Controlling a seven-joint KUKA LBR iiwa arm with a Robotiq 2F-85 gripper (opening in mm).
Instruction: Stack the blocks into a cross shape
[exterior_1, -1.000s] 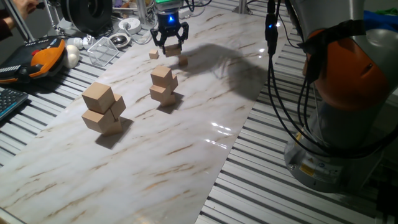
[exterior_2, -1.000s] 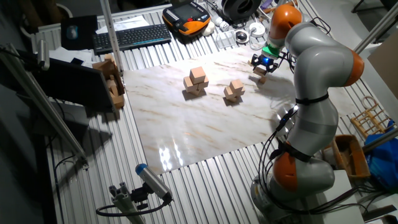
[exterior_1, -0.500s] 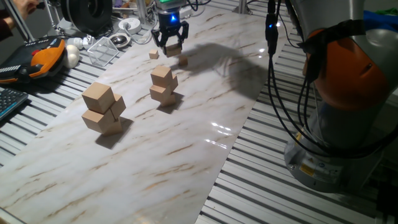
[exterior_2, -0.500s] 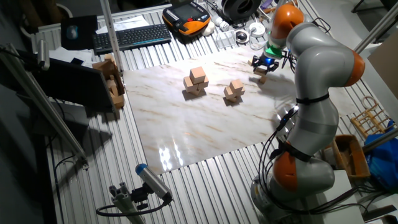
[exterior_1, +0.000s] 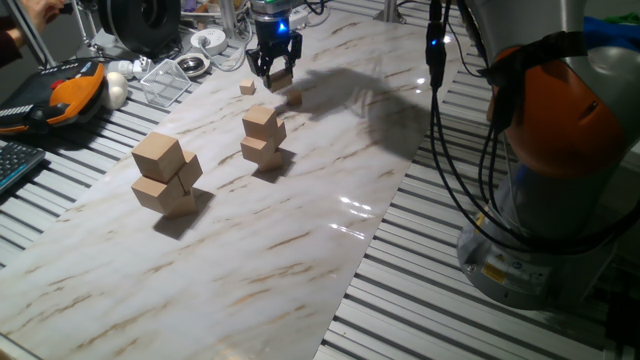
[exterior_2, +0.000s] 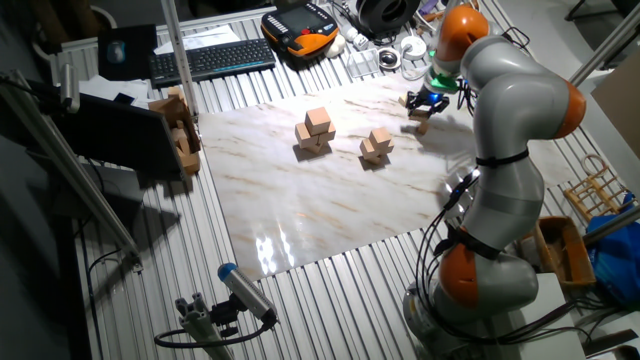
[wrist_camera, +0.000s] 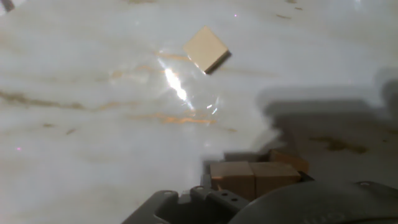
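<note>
My gripper (exterior_1: 274, 70) hangs over the far end of the marble sheet, shut on a tiny tan block (exterior_1: 281, 78) that it holds just above the surface. In the hand view the held block (wrist_camera: 254, 177) shows as two small cube faces side by side at the bottom edge. One loose tiny block (exterior_1: 247, 88) lies left of the gripper and another (exterior_1: 294, 97) just in front of it. The hand view shows a loose tiny block (wrist_camera: 206, 48) flat on the marble. From the other side, the gripper (exterior_2: 424, 102) sits above a tiny block (exterior_2: 421, 126).
A stack of medium tan cubes (exterior_1: 263, 137) and one of large tan cubes (exterior_1: 165, 172) stand mid-sheet. A clear tray (exterior_1: 168, 80), an orange pendant (exterior_1: 70, 88) and a keyboard (exterior_2: 212, 58) lie beyond the sheet's edge. The robot base (exterior_1: 560, 170) fills the right side.
The gripper has stayed where it was, still holding the tiny block. The loose blocks and both stacks stay put.
</note>
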